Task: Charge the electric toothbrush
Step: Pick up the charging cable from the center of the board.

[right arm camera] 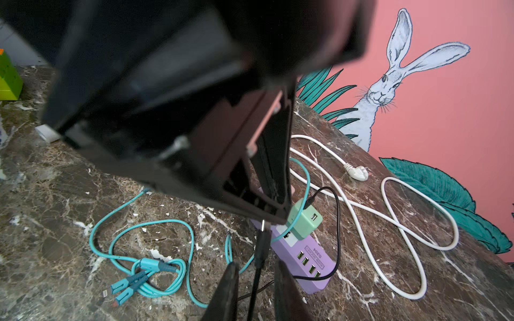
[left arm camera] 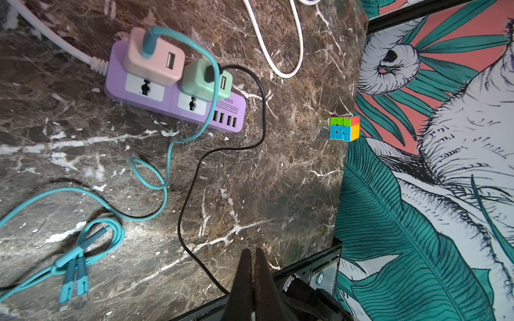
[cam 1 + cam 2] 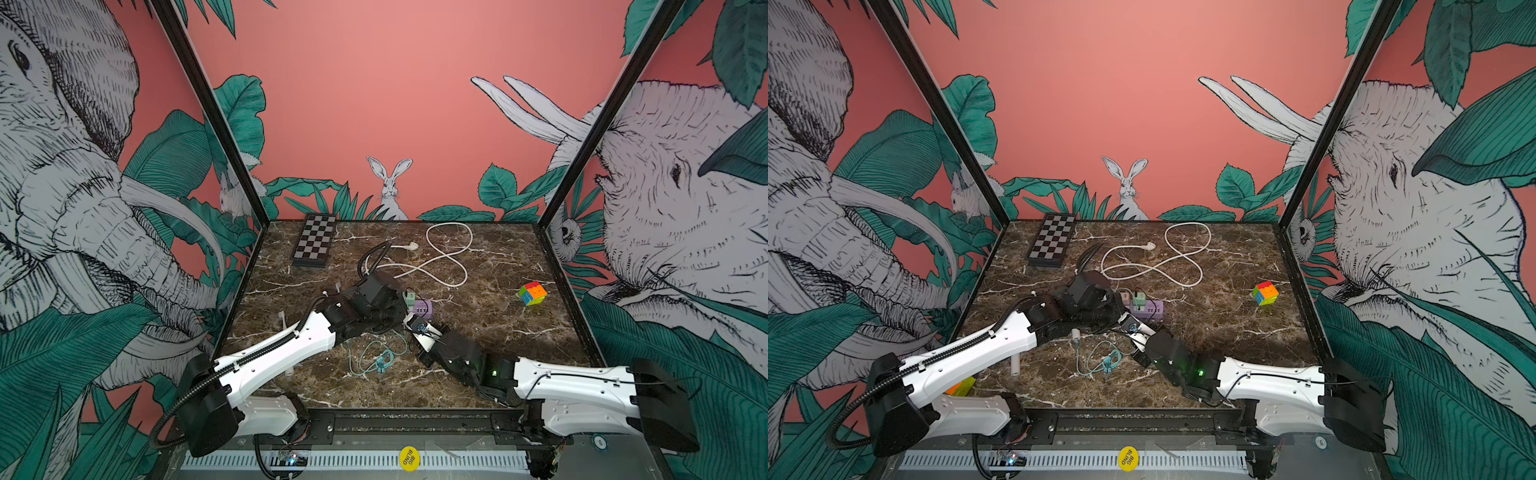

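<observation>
No view shows the electric toothbrush plainly. A small white cylinder [image 3: 1075, 334] peeks out beside the left arm, and I cannot tell what it is. A purple power strip [image 2: 169, 102] lies mid-table and carries a pink adapter [image 2: 153, 61] and a green adapter [image 2: 200, 83]. A black cable [image 2: 262, 111] runs from the green adapter to its free plug [image 1: 262, 244]. That plug sits between the fingers of my right gripper [image 1: 257, 264], which is open with a gap on each side. The plug's tip is between the fingertips of my left gripper [image 2: 253, 250], which is shut on it.
A teal multi-head cable [image 3: 378, 357] from the pink adapter lies coiled near the front. The strip's white cord [image 3: 453, 257] loops at the back, beside a folded chessboard [image 3: 314, 241]. One puzzle cube [image 3: 533, 293] sits at the right, another [image 3: 961, 386] under the left arm.
</observation>
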{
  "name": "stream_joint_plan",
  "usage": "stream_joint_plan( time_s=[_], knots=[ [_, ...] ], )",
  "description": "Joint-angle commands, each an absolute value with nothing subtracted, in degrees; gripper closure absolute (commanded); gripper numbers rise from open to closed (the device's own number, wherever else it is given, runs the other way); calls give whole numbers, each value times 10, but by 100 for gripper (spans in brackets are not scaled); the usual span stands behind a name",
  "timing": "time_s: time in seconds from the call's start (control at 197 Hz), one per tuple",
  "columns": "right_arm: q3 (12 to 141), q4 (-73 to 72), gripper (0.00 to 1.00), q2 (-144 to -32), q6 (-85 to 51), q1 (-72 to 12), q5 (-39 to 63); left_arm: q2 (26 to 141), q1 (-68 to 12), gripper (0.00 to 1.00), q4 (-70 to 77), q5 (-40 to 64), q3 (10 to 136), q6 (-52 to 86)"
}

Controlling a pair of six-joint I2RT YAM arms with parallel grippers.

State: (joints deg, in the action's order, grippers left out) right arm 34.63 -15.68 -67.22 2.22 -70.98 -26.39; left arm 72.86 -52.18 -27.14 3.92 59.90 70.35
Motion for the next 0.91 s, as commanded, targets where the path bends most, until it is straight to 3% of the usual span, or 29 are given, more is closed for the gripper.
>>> stream_joint_plan(
  time_s=[0.0, 0.908],
  knots=[
    [364, -175, 77, -684, 43, -720, -293, 712, -522, 100, -279, 37, 593, 708],
    [371, -174, 74, -729, 60, -729, -339, 696, -521, 100, -285, 26, 593, 713]
  ],
)
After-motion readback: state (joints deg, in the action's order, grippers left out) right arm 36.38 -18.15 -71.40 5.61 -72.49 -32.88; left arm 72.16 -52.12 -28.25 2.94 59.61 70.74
